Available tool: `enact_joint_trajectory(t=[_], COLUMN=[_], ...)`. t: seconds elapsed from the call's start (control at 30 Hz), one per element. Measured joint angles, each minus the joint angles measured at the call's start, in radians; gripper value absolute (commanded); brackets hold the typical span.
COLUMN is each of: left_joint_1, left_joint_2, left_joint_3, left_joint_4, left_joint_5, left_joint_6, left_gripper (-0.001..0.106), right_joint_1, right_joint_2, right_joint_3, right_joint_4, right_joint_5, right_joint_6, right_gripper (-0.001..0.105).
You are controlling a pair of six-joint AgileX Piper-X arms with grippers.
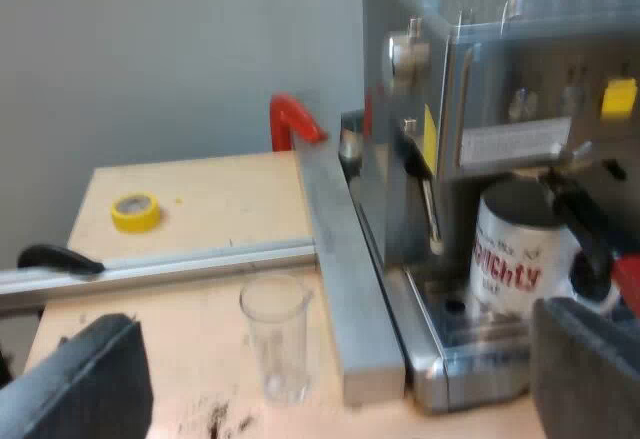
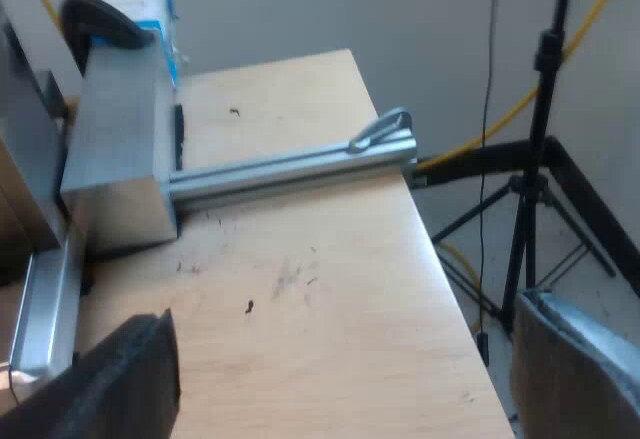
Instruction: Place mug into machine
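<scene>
In the left wrist view, the mug (image 1: 510, 259) is standing upright on the drip tray (image 1: 465, 339) of the espresso machine (image 1: 480, 89). It is sitting right under the holder, whose dark handle (image 1: 585, 229) is crossing just in front of the mug's upper part and ending in red. The left jaws are standing wide apart and gripping nothing. Their black fingers (image 1: 85, 384) are hanging near the machine's front but apart from the mug. A measuring glass (image 1: 275, 334) is sitting on the wooden surface (image 1: 200, 199), just beside a metal bar (image 1: 335, 249) that is running along the machine's side.

Judging by this, the mug is already sitting in place, and the step in hand is clearing the arm away. Doing that well is calling for a straight pull back from the tray with the jaws held wide, so that neither finger is clipping the mug, the handle or the glass. A nudge now is risking shifting the mug off centre under the holder.

In the right wrist view, the right jaws are also standing apart and empty. Their fingers (image 2: 125, 379) are hovering over the surface near a metal rail (image 2: 290, 167), with a tripod (image 2: 530, 219) standing beyond the surface's edge. This arm is probably best waiting where it is, away from the mug.
</scene>
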Motion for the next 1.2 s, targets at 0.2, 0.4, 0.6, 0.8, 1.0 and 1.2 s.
enact_joint_trajectory(t=[0.2, 0.4, 0.6, 0.8, 1.0, 1.2], left_joint_1=[0.003, 0.003, 0.003, 0.003, 0.003, 0.003], left_joint_2=[0.0, 0.0, 0.004, 0.004, 0.004, 0.004], left_joint_3=[0.06, 0.21, 0.389, 0.44, 0.465, 0.475], left_joint_4=[-0.05, -0.206, -0.326, -0.331, -0.328, -0.315], left_joint_5=[0.0, 0.0, 0.0, 0.0, 0.0, 0.0], left_joint_6=[0.006, 0.006, 0.006, 0.006, 0.006, 0.006], left_gripper=[0.078, 0.078, 0.078, 0.078, 0.078, 0.078], right_joint_1=[0.0, 0.0, 0.0, 0.0, 0.0, 0.0], right_joint_2=[0.0, 0.0, 0.002, 0.002, 0.002, 0.002], right_joint_3=[0.067, 0.183, 0.271, 0.323, 0.368, 0.379], right_joint_4=[-0.065, -0.17, -0.159, -0.159, -0.158, -0.168], right_joint_5=[-0.021, -0.088, -0.088, -0.088, -0.088, -0.088], right_joint_6=[0.0, 0.0, 0.0, 0.0, 0.0, 0.0], right_gripper=[0.07, 0.07, 0.07, 0.07, 0.07, 0.07])
